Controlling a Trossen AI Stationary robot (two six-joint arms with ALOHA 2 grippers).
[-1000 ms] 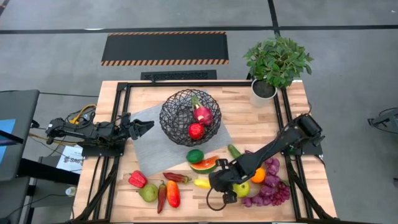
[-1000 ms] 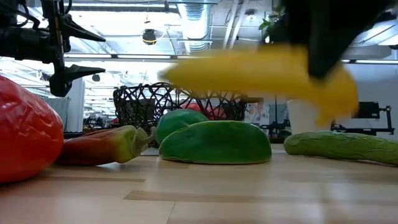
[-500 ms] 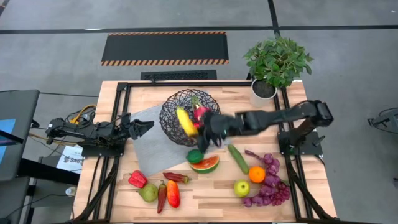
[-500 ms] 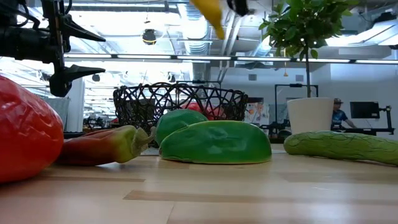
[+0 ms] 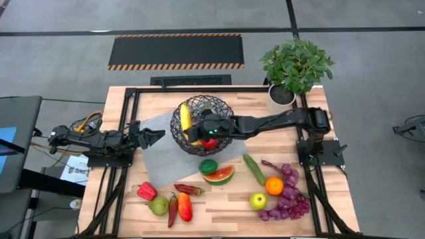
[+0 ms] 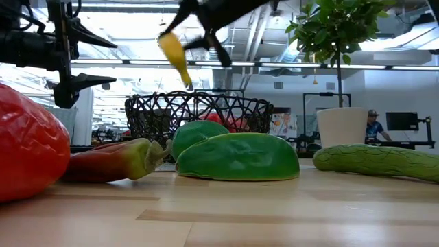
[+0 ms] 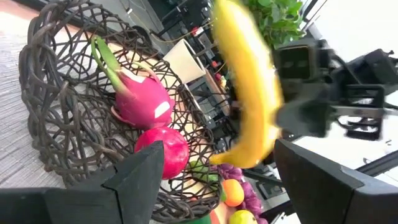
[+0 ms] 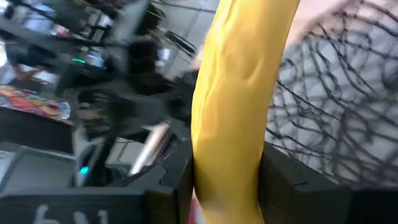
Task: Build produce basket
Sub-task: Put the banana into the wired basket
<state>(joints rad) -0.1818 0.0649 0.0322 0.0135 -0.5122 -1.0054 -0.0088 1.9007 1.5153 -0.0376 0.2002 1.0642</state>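
The black wire basket point(image 5: 226, 111) stands on a grey mat point(image 5: 159, 162) and holds a pink dragon fruit point(image 7: 142, 99) and a red apple point(image 7: 163, 151). My right gripper point(image 5: 201, 130) reaches in from the table's right and is shut on a yellow banana point(image 5: 186, 119), above the basket's left half. In the low view the banana point(image 6: 175, 60) hangs slanted above the basket's rim point(image 6: 199, 96). My left gripper point(image 5: 157, 136) waits open and level, just left of the basket. More produce lies on the near half of the table. My right gripper pinches the banana's body point(image 8: 227, 168) between its two fingers point(image 8: 177, 177), one on each side, lying across it. It comes from the table's right, slanting a little down. The banana is lifted clear over the basket, and most of its length runs on past the fingers.
A lime point(image 5: 208, 166), a watermelon slice point(image 5: 219, 175), a cucumber point(image 5: 254, 169), an orange point(image 5: 274, 186), a green apple point(image 5: 257, 200) and grapes point(image 5: 290, 196) lie near right. Peppers and a pear point(image 5: 158, 206) lie near left. A potted plant point(image 5: 295, 66) stands far right.
My right gripper has lifted the banana from the table's near right and carried it up and toward the far left, over the basket. The wrist has rolled, and the banana has turned from lying crosswise to slanting over the basket's left half.
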